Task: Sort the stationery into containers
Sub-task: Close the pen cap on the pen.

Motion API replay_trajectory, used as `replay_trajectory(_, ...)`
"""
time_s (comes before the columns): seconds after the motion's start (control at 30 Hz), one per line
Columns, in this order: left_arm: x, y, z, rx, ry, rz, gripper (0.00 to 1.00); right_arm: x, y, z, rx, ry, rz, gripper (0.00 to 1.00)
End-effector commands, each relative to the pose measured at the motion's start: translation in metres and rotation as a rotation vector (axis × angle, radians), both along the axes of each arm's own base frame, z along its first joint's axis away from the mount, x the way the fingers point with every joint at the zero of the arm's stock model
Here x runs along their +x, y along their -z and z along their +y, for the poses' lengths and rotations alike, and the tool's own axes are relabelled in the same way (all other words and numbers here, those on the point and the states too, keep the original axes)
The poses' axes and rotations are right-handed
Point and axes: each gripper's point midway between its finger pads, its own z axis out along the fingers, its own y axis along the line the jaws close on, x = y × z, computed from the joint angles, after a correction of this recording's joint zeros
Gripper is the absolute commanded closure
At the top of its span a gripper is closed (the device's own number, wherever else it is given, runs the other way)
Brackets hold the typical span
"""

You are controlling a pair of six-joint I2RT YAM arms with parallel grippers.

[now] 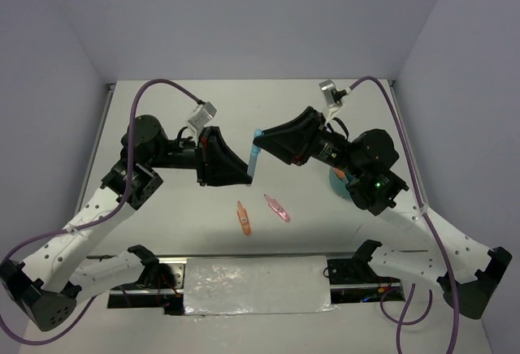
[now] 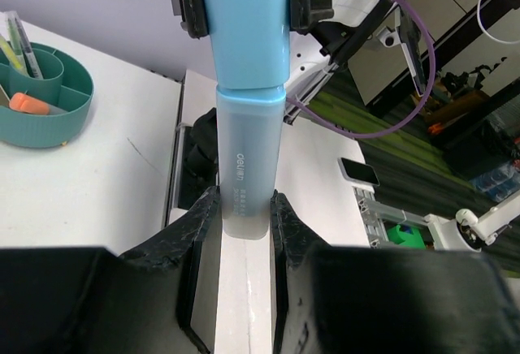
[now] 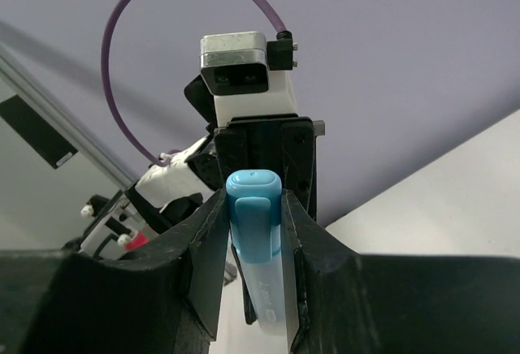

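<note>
Clenching both ends, we hold the rounded light-blue tube: left pincer on its frosted barrel, right pincer on its glossy cap.

An orange plastic highlighter and a pink plastic highlighter are lying near each other on my flat white table. A round teal plastic cup is standing there too.

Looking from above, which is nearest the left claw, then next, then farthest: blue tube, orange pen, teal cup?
1. Blue tube, gripped by the left gripper.
2. Orange pen, lying on the table nearby.
3. Teal cup, off to the right, half hidden.
</note>
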Motion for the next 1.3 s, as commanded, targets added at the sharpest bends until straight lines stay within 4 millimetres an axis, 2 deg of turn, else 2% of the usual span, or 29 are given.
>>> replay_trajectory(0.0, 0.033, -0.053, 0.002, -0.121, -0.153, -0.194, 1.0, -0.031, 0.038, 0.017, -0.107, -0.184, 0.097, 0.96)
replay_trajectory(0.1, 0.039, -0.058, 0.002, -0.117, -0.154, -0.219, 1.0, -0.034, 0.041, 0.018, -0.132, -0.204, 0.101, 0.98)
replay_trajectory(0.27, 0.048, -0.068, 0.008, -0.125, -0.133, -0.241, 1.0, -0.036, 0.068, 0.016, -0.21, -0.196, 0.07, 1.0)
replay_trajectory(0.47, 0.049, -0.079, 0.009, -0.153, -0.119, -0.25, 1.0, -0.045, 0.088, 0.014, -0.228, -0.233, 0.022, 1.0)
replay_trajectory(0.57, 0.047, -0.083, 0.009, -0.174, -0.118, -0.251, 1.0, -0.043, 0.103, 0.017, -0.231, -0.24, 0.062, 1.0)
replay_trajectory(0.63, 0.049, -0.083, 0.01, -0.179, -0.137, -0.251, 1.0, -0.047, 0.098, 0.019, -0.186, -0.271, 0.054, 1.0)
replay_trajectory(0.93, 0.063, -0.089, 0.011, -0.172, -0.212, -0.285, 1.0, -0.05, 0.123, 0.027, -0.217, -0.334, 0.146, 1.0)
replay_trajectory(1.1, 0.072, -0.098, 0.015, -0.18, -0.223, -0.308, 1.0, -0.055, 0.151, 0.031, -0.264, -0.332, 0.178, 1.0)
replay_trajectory(1.27, 0.08, -0.101, 0.019, -0.186, -0.217, -0.301, 1.0, -0.062, 0.165, 0.033, -0.292, -0.336, 0.164, 1.0)
